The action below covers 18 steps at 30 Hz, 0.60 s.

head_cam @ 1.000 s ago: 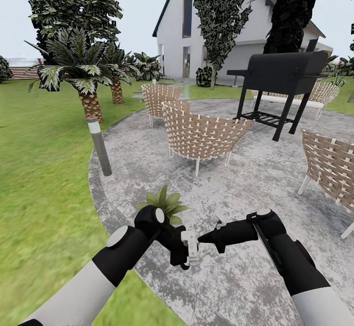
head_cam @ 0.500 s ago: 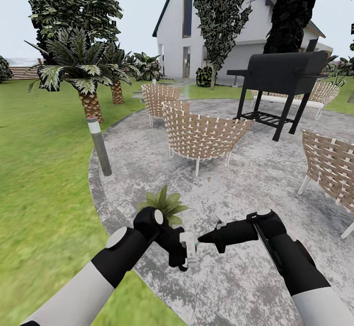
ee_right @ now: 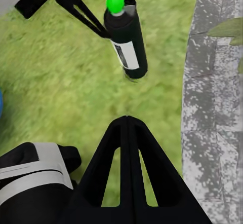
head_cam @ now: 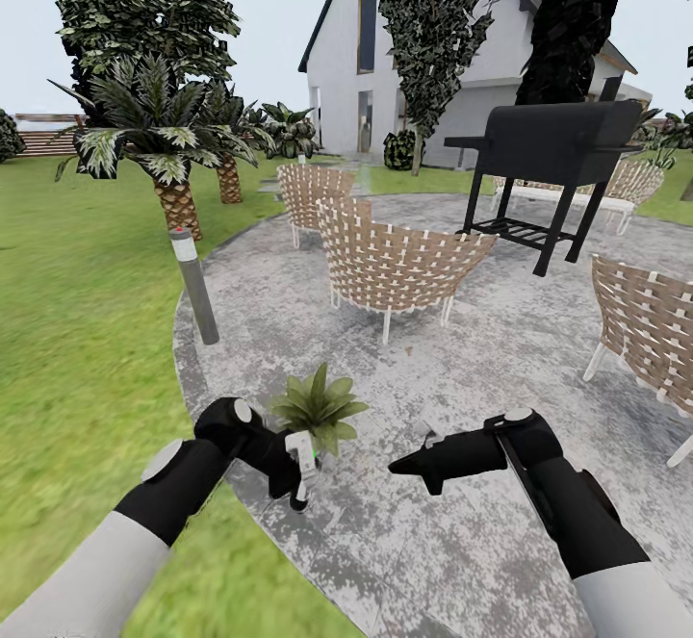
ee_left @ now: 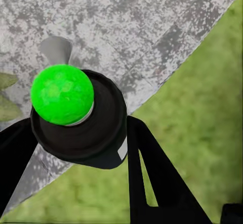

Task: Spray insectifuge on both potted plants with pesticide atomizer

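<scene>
I have the pesticide atomizer [head_cam: 302, 466] in my left gripper [head_cam: 296, 470]; the two fingers are closed on the dark bottle from both sides, and in the left wrist view its bright green cap [ee_left: 62, 94] stands between them. The bottle hangs just beside one potted plant [head_cam: 318, 408], a low rosette of green leaves near the rim of the patio [head_cam: 481, 349], at the side where the lawn [head_cam: 87, 330] begins. So I judge the picking up is done. Whether this plant is already covered I cannot tell, because I see no spray on the leaves. A second potted plant I do not find here, so I think it is left to do, and I must go and look for it. My right gripper [head_cam: 399, 466] holds nothing; its fingers lie together, pointing toward the bottle, with a small gap to it. The patio is grey mottled paving and looks flat and hard, good for wheels. On it stand woven chairs [head_cam: 399, 267] and a black grill [head_cam: 549, 162], well apart from me. A short post [head_cam: 193, 284] is at the patio edge, and behind are palms [head_cam: 159, 142] and a white house [head_cam: 433, 51].
</scene>
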Tool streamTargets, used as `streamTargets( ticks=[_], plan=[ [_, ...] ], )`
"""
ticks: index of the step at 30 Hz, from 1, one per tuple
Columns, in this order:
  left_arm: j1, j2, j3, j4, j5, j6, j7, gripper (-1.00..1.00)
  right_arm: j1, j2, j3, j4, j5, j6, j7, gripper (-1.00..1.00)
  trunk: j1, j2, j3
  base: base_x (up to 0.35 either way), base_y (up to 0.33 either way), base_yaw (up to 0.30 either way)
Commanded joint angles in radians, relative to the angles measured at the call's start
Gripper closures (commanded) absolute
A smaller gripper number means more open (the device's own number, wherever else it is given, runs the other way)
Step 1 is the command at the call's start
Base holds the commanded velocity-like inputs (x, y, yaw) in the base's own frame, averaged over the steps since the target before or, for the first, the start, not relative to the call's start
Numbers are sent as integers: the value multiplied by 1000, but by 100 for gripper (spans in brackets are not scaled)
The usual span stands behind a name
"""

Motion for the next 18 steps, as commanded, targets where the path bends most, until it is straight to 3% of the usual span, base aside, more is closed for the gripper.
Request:
streamTargets(
  ticks=[1,5,7,8,9,10,13,14,18],
  plan=[
    [0,2,33,-2,-3,11,-3,100,-1,-1,-1,-2,7,8,7,100,0,0,-1,0,0,0],
    [1,2,144,-8,-3,20,0,100,1,-22,-12,-1,5,8,4,100,0,0,-1,0,0,0],
    [0,3,271,-11,-3,32,-1,100,3,-76,-54,5,4,7,-4,100,0,0,-1,0,0,0],
    [0,4,321,-11,-4,42,-1,100,3,-90,-80,11,3,6,-7,-100,0,0,-1,0,0,0],
    [1,5,398,-11,-4,54,-1,100,4,-103,-131,38,3,3,-14,-100,0,0,-1,0,0,0],
    [1,5,447,-12,-4,59,-2,100,4,-108,-168,70,4,1,-23,-100,0,0,-1,0,0,0],
    [37,5,562,-13,-4,66,-6,100,5,-117,-272,180,4,-1,-88,-100,0,0,-1,0,0,0],
    [48,5,575,-13,-4,67,-6,100,5,-118,-285,193,6,-1,-120,-100,0,0,-1,0,0,0],
    [83,4,624,-13,-4,70,-8,100,6,-118,-309,248,14,-1,-368,-100,0,0,-1,0,0,0]
  ],
)
